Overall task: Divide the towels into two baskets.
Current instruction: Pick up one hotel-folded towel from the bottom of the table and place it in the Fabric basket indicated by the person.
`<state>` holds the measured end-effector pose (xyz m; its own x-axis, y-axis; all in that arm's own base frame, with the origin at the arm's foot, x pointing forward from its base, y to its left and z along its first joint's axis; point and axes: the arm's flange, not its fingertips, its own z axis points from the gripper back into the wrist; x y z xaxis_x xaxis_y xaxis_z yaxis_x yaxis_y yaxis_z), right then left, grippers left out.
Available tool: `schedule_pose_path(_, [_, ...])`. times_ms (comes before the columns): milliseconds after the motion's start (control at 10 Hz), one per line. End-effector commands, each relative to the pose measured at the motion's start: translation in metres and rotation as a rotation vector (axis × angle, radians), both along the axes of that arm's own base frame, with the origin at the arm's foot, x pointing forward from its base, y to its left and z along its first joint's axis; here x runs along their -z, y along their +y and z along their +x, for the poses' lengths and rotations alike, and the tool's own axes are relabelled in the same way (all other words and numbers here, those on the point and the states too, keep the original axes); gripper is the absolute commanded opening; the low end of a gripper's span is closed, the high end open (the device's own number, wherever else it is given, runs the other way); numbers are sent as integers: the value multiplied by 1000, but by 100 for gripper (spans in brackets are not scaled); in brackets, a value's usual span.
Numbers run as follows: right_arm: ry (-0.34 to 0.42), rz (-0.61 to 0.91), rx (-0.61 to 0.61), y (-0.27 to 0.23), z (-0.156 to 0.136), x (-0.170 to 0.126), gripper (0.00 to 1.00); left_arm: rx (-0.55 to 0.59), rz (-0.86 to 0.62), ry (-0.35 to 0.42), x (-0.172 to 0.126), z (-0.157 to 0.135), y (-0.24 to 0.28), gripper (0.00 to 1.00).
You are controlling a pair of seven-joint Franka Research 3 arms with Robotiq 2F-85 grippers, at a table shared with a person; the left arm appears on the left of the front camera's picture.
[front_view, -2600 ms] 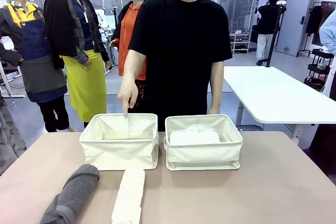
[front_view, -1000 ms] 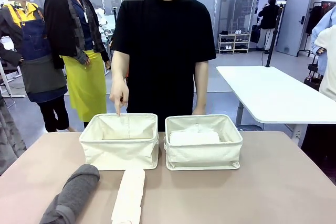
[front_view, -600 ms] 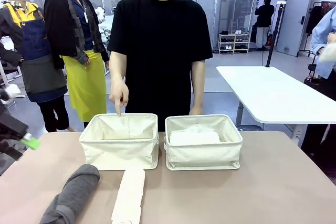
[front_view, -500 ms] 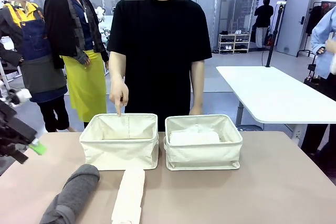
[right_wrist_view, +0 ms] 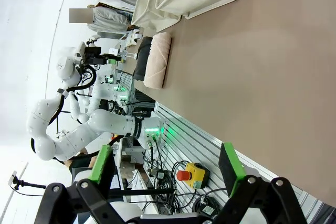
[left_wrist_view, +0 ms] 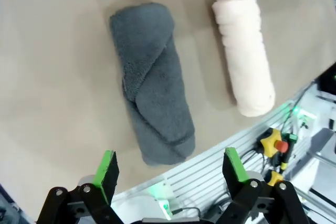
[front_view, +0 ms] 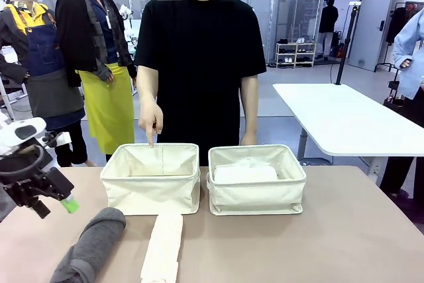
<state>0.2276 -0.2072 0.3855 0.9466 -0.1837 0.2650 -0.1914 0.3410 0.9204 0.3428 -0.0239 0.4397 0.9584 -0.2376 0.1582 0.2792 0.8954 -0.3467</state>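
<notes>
Left pincer (left_wrist_view: 169,162), jaws wide apart above the dark grey rolled terry towel (left_wrist_view: 152,85), could pinch only its loose outer flap, so the roll unwinds when lifted.

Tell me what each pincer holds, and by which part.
Nothing. The left pincer is open near the grey towel, clear of it; the right pincer is open and empty.

We see left cream canvas basket (front_view: 150,190) beside right basket (front_view: 257,198), white rolled towel (front_view: 245,173) inside; at table's (front_view: 331,243) near edge, dark grey terry roll (front_view: 93,246) left of cream-peach roll (front_view: 163,246).
</notes>
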Motion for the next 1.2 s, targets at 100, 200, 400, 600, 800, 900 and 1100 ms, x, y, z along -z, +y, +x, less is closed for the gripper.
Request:
schedule_pose_path(100, [-14,9,3,0,-2,-3,100,-30,69,14,52,-25,-21,100])
schedule_pose_path(200, [-14,9,3,0,-2,-3,100,-32,68,8,61,-25,-28,100])
schedule_pose_path(400, [-14,9,3,0,-2,-3,100,-82,83,-24,83,-28,-39,100])
schedule_pose_path(600, [-14,9,3,0,-2,-3,100,-116,127,-51,102,-33,-45,100])
schedule_pose_path(800, [-14,9,3,0,-2,-3,100,-131,172,-73,118,-39,-47,100])
schedule_pose_path(900, [-14,9,3,0,-2,-3,100,-142,172,-77,121,-40,-47,100])
schedule_pose_path(1100, [-14,9,3,0,-2,-3,100,-127,183,-39,134,-49,-46,100])
